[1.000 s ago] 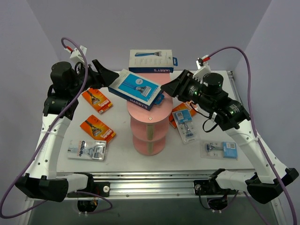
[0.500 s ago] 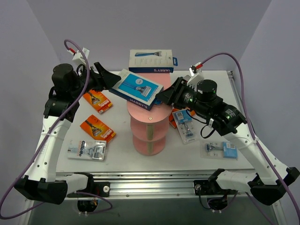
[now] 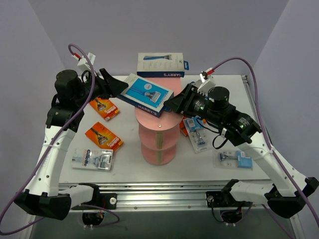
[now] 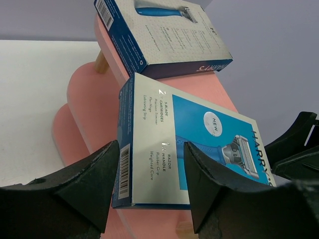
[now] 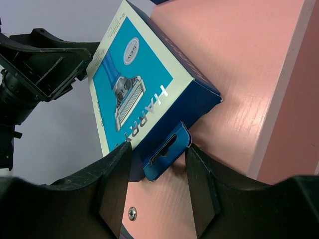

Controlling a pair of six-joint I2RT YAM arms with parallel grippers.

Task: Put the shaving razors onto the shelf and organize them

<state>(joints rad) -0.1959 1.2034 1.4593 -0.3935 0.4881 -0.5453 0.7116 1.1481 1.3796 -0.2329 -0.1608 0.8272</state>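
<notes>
A white-and-blue Harry's razor box lies slanted on the long top tier of the pink shelf. A second Harry's box stands at the tier's far end. My left gripper is open, its jaws either side of the slanted box's left end. My right gripper is open at the box's right end, its fingers straddling the blue hang tab over the pink tier. Neither the left gripper nor the right gripper shows a clear gap on both sides.
Two orange blister cards and a clear Gillette pack lie on the table left of the shelf. Blue-card blister packs lie to its right. The two round lower tiers hold nothing I can see.
My right gripper has moved left and closed in on the box's hang tab. My left gripper has shifted slightly at the box's other end. The box has barely moved.
</notes>
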